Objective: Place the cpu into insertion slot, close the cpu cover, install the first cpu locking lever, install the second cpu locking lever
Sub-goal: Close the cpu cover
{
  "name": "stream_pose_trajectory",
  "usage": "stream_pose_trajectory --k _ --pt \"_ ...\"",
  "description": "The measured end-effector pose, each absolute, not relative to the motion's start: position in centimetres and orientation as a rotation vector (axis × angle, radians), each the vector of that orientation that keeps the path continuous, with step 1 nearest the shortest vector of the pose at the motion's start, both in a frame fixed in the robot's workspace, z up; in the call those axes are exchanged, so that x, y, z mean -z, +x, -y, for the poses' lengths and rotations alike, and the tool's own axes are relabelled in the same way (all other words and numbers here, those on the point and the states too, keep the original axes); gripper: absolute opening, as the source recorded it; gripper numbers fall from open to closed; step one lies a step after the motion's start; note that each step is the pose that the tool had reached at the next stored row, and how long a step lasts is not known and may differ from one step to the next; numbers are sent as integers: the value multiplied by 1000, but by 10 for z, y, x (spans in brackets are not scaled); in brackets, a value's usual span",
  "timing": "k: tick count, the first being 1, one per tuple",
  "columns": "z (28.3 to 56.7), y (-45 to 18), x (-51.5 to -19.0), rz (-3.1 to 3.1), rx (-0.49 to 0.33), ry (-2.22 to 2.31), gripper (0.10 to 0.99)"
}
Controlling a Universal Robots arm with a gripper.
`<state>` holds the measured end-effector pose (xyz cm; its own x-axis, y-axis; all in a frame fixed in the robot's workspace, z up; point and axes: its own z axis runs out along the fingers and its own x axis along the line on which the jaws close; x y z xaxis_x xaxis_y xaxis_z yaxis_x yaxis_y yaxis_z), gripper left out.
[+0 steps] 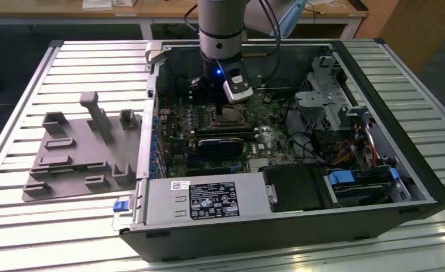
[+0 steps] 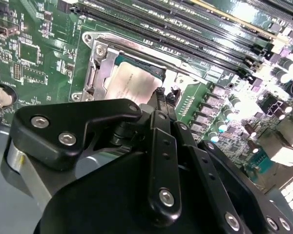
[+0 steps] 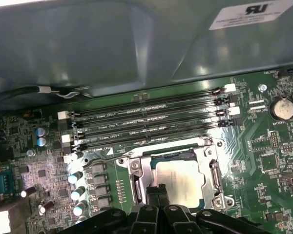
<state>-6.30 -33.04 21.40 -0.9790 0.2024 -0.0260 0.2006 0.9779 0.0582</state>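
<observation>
Cpu (image 2: 129, 83), second wrist view: the silver top lies flat in the insertion slot (image 2: 91, 78). A good chunk of it is hidden behind the gripper (image 2: 161, 96) and its black linkage, so the near edge is anyone's guess.
Frame around it: the cpu cover (image 2: 101, 61) looks folded down flat around the cpu, but only the far side and one corner show.
Tool state: the gripper fingertips are pressed together with nothing between them, right at the socket's edge. Can't tell if they actually touch metal.
Rod: a thin bright lever (image 2: 161, 61) runs along the far side of the socket, next to the long black memory slots (image 2: 195, 29). Hooked or not, can't tell.
First wrist view: the chip sits inside the frame, with cover metal on both sides and the closed tips blocking its near edge. Behind the memory slots rises the grey case wall (image 3: 112, 44), where a white sticker (image 3: 249, 12) is cut off at the picture edge. A coin battery (image 3: 282, 108) sits off to one side.
Exterior view: the computer case (image 1: 283, 241) lies open on a slatted table (image 1: 93, 62).
Inside the case: green motherboard (image 1: 275, 136), black card (image 1: 222, 146), power supply (image 1: 207, 201), and a drive cage (image 1: 321, 96) with cables on the exterior view's right.
Hidden bit: the arm (image 1: 220, 28) comes straight down over the slot and its lower end covers part of the socket. The chip is too small to pick out.
Beside the case: a grey fixture plate (image 1: 63, 164) with upright posts, on the exterior view's left.
</observation>
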Motion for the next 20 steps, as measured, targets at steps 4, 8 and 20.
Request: stream_pose_trajectory --k 4,8,20 --pt "330 -63 -213 -3083 -85 387 106" --pt "330 -63 -213 -3083 -84 388 106" --pt "330 -63 -234 -3083 -85 388 106"
